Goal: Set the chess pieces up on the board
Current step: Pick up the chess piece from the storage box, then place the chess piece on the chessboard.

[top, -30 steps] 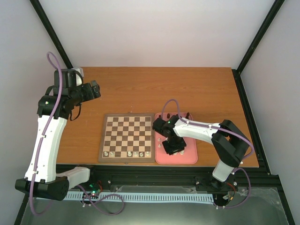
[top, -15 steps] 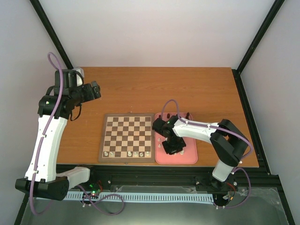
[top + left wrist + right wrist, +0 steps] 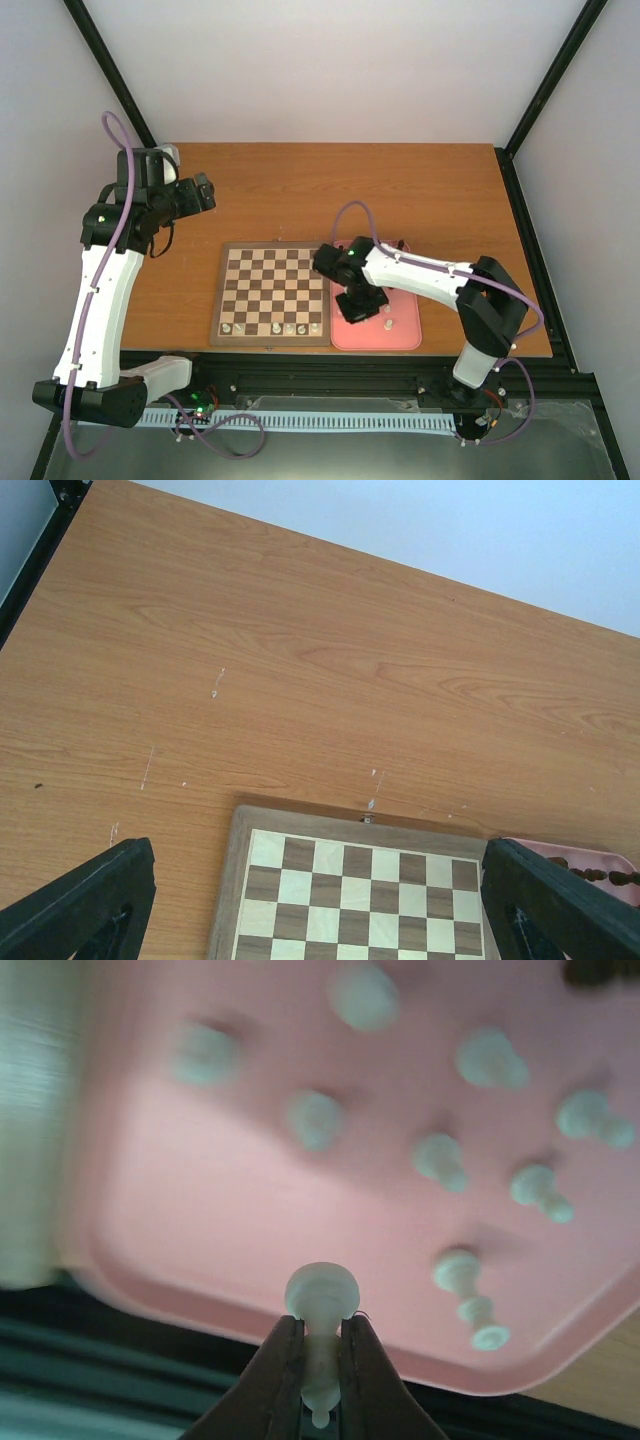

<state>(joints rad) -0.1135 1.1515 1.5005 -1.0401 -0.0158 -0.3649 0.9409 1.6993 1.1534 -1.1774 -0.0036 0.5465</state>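
Note:
The wooden chessboard [image 3: 272,293] lies mid-table with several cream pieces [image 3: 290,327] along its near row. Its far edge also shows in the left wrist view [image 3: 340,875]. My right gripper [image 3: 320,1345] is shut on a cream-white chess piece [image 3: 322,1300] and holds it above the pink tray [image 3: 230,1210]. From above, the right gripper [image 3: 358,303] hangs over the tray's left part, near the board's right edge. Several cream pieces [image 3: 490,1058] stand or lie in the tray. My left gripper [image 3: 203,192] is raised over the table's far left; in the left wrist view its fingers [image 3: 85,900] stand wide apart, empty.
The pink tray [image 3: 405,335] sits right of the board, with dark pieces [image 3: 395,246] at its far edge. The bare wooden tabletop [image 3: 300,650] stretches beyond the board. A black frame rail [image 3: 330,375] runs along the near table edge.
My right gripper has lifted and shifted left toward the board, carrying the cream piece. A cream piece in the tray's near right now shows uncovered. The left arm has not moved.

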